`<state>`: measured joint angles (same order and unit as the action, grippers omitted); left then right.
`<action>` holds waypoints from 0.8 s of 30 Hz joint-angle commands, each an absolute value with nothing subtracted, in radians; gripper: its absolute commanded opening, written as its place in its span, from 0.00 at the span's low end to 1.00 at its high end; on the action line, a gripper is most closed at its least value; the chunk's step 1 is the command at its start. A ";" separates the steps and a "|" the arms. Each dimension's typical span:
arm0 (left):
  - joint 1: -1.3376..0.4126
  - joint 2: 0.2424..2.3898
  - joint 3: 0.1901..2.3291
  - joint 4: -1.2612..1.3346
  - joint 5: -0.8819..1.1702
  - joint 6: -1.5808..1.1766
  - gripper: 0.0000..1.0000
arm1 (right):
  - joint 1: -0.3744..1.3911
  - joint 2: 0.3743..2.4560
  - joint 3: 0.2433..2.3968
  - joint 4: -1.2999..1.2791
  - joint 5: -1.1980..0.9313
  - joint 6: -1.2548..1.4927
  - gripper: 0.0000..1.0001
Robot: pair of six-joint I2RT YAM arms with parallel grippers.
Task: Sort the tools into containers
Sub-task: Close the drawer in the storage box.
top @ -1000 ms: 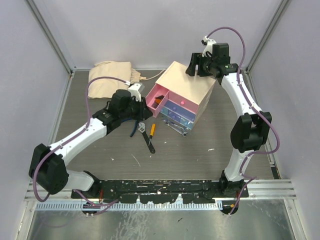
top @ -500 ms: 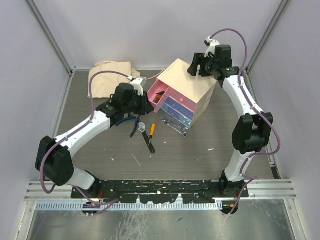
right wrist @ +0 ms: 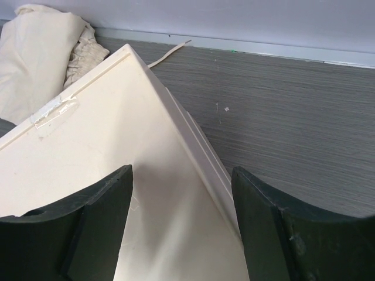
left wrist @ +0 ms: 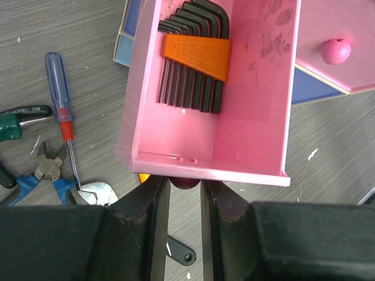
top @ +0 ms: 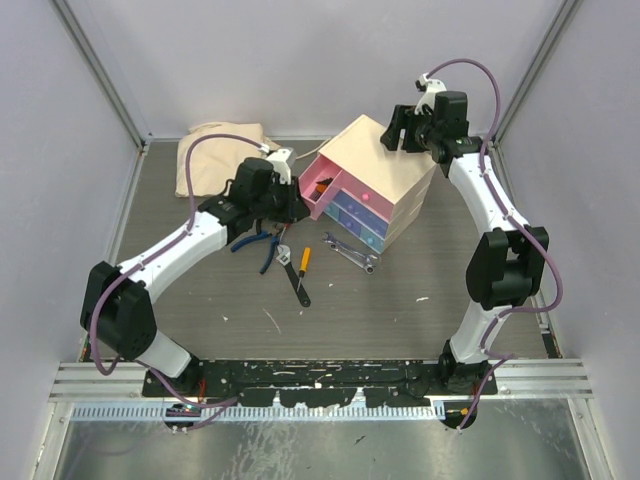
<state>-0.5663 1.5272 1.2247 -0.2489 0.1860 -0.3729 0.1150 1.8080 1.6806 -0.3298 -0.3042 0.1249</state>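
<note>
Change since a second ago: swing of left arm in toward chest [top: 395, 165]; pulled-out pink drawer [left wrist: 211, 165] and chest both further toward upper right of top view. Cannot tell whether drawer slides in or whole chest gets shoved. Reads as closing the drawer, judging by push direction. Means one container about finished, most tools not yet sorted.

State of left end effector [left wrist: 183, 190]: narrowed to a small gap, pinching knob [left wrist: 185, 182] of pink drawer, lower centre of left wrist view.

State of right end effector [right wrist: 181, 172]: spread wide, nothing held, poised over cream top of chest near its corner. Touching or not, cannot tell. Probably bracing.

Containers:
- pink drawer: well out, holds hex key set [left wrist: 196, 55] in orange holder, nothing else.
- second pink drawer [left wrist: 351, 29]: upper right of left wrist view, shut, contents hidden.
- blue drawers [top: 352, 213]: below, fronts only, contents hidden.

Loose on desk [top: 420, 300], centre of top view, in front of chest:
- blue-handled pliers [left wrist: 44, 167]
- blue-handled screwdriver [left wrist: 57, 82]
- green-handled tool [left wrist: 9, 127]
- orange-handled screwdriver [top: 305, 258]
- black-handled wrench [top: 297, 285]
- spanners [top: 350, 253]
</note>
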 commanded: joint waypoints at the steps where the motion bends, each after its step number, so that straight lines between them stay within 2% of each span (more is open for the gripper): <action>1: -0.583 1.514 1.319 -0.027 0.205 -0.346 0.21 | 0.167 1.763 1.657 -0.458 -0.425 0.169 0.72; 10: -0.573 1.538 1.435 -0.119 0.171 -0.167 0.22 | 0.166 1.788 1.687 -0.492 -0.472 0.143 0.72; 24: -0.568 1.686 1.543 -0.113 0.210 -0.175 0.24 | 0.187 1.806 1.706 -0.525 -0.495 0.119 0.72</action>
